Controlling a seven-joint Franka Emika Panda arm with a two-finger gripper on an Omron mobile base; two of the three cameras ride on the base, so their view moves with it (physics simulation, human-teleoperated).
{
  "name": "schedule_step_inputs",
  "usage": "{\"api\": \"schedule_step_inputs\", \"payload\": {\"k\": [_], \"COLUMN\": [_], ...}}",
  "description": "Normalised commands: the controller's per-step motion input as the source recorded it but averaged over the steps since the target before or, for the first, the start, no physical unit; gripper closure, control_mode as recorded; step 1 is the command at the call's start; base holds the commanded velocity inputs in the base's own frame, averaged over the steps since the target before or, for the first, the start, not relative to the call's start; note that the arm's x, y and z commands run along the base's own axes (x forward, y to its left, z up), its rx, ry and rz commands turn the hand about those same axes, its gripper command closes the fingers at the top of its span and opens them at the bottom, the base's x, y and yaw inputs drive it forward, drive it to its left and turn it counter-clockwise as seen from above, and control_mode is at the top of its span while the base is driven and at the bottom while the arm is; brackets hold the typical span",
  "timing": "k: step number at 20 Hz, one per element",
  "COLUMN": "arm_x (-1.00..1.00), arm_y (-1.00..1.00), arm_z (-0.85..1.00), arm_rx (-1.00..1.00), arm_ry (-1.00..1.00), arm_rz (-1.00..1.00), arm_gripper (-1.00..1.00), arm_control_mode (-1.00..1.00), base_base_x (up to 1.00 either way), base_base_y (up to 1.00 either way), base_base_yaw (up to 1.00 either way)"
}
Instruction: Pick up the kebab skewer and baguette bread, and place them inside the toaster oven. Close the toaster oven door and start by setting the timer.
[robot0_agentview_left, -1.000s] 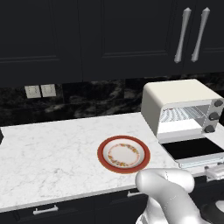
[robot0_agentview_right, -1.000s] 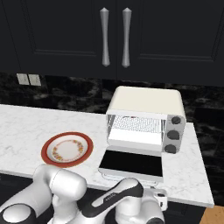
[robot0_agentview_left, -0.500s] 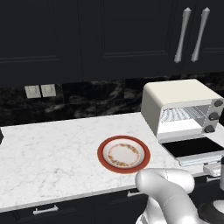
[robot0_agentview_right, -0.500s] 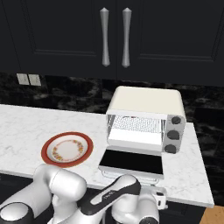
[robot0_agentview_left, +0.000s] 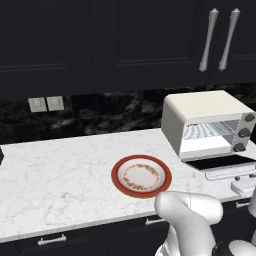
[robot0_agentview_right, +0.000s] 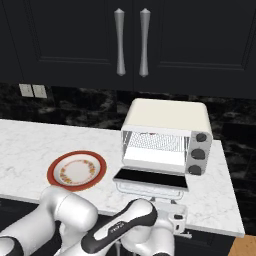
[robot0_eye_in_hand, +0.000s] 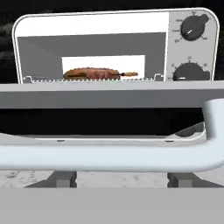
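The toaster oven (robot0_agentview_right: 165, 137) sits toward the right end of the worktop (robot0_agentview_left: 60, 175) with the toaster oven door (robot0_agentview_right: 151, 178) tilted partway up, so its silver bar handle (robot0_eye_in_hand: 105, 156) faces the arm and crosses the hand view right in front of the camera. That closeness suggests the hand is set low at the worktop's edge to take the bar and swing the flap up. Deep on the wire rack (robot0_eye_in_hand: 94, 80) lie the baguette bread (robot0_eye_in_hand: 89, 73) and what looks like the kebab skewer (robot0_eye_in_hand: 129, 74) poking out beside it, though the two blur together. The plate (robot0_agentview_left: 141, 176) is bare, so loading seems done. I cannot tell how the fingers stand. The timer knobs (robot0_eye_in_hand: 191, 29) await.
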Motion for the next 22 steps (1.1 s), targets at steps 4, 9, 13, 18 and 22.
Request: {"api": "schedule_step_inputs", "payload": {"k": [4, 9, 13, 18, 22], "arm_x": [0.11, 0.12, 0.19, 0.25, 0.0], "arm_y": [0.0, 0.0, 0.0, 0.0, 0.0], "arm_z": [0.78, 0.8, 0.81, 0.75, 0.22], "arm_rx": [0.0, 0.0, 0.0, 0.0, 0.0], "arm_ry": [-0.17, -0.15, -0.1, -0.08, 0.0], "arm_rz": [-0.03, -0.03, -0.02, -0.01, -0.04], "arm_gripper": [-1.0, -1.0, -1.0, -1.0, -1.0], "arm_control_mode": [-1.0, -1.0, -1.0, -1.0, -1.0], "base_base_x": [0.0, 0.0, 0.0, 0.0, 0.0], "base_base_y": [0.0, 0.0, 0.0, 0.0, 0.0], "base_base_yaw": [0.0, 0.0, 0.0, 0.0, 0.0]}}
